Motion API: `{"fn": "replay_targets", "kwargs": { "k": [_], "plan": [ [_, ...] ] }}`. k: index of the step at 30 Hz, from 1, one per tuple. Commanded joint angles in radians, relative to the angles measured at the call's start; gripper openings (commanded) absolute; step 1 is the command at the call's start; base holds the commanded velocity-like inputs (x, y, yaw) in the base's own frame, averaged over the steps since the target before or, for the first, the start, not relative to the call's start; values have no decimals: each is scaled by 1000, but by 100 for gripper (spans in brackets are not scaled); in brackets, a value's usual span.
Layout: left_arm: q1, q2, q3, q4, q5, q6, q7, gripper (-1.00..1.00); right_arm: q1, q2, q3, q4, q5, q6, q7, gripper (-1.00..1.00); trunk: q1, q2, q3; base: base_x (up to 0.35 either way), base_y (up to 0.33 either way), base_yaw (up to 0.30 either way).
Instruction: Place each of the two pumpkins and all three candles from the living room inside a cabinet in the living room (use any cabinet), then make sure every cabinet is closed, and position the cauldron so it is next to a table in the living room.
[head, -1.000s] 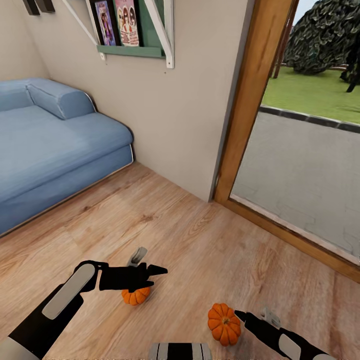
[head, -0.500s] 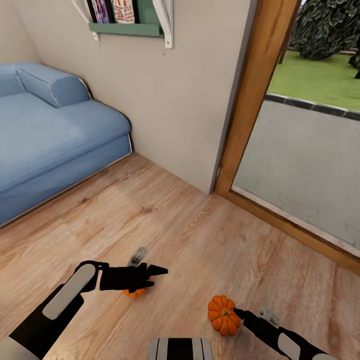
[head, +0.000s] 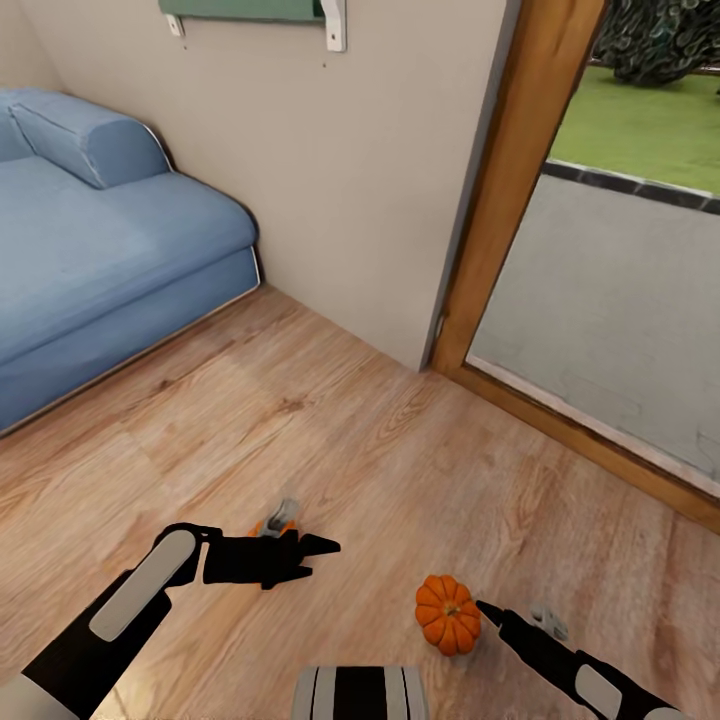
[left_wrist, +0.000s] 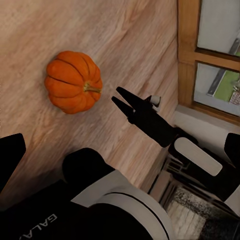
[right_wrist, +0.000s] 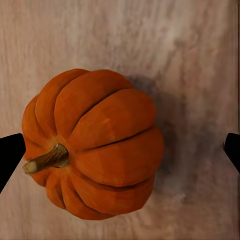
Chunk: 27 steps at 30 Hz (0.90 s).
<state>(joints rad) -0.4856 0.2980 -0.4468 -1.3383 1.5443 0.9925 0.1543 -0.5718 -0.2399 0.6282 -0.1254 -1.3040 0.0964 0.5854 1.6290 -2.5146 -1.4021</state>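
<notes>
1. Your head camera has tipped down since a second ago; the wall shelf has nearly slid out of view.
2. Your right gripper (head: 488, 612), jaws spread, points at a small ribbed orange pumpkin (head: 447, 614) on the wooden floor (head: 400, 470).
3. Your left gripper (head: 325, 547), jaw state unclear, covers the second pumpkin (head: 282, 527).

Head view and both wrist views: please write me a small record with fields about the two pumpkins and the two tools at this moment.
right tool: open, tip close beside the right-hand pumpkin, not gripping it
left tool: open, over the left-hand pumpkin, mostly hiding it
support: both pumpkins lie on the wood floor
surroundings: blue sofa, wooden door frame
</notes>
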Motion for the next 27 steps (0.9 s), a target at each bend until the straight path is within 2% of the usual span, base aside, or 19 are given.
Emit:
{"fn": "replay_targets", "kwargs": {
  "k": [1, 14, 20, 27],
  "plan": [
    [-1, 0, -2, -1, 11, 0, 10, 100, 0, -1, 4, 0, -11, 7, 3, 100, 0, -1, -5, 0, 0, 0],
    [-1, -3, -3, -1, 11, 0, 10, 100, 0, 1, 4, -1, -12, 6, 8, 100, 6, -4, -55, 0, 0, 0],
    [-1, -1, -3, -1, 11, 0, 10, 100, 0, 2, 4, 0, -12, 6, 54, 100, 6, -4, -55, 0, 0, 0],
    [-1, -1, -3, -1, 11, 0, 10, 100, 0, 2, 4, 0, -12, 6, 63, 100, 6, -4, -55, 0, 0, 0]
  ]
}}
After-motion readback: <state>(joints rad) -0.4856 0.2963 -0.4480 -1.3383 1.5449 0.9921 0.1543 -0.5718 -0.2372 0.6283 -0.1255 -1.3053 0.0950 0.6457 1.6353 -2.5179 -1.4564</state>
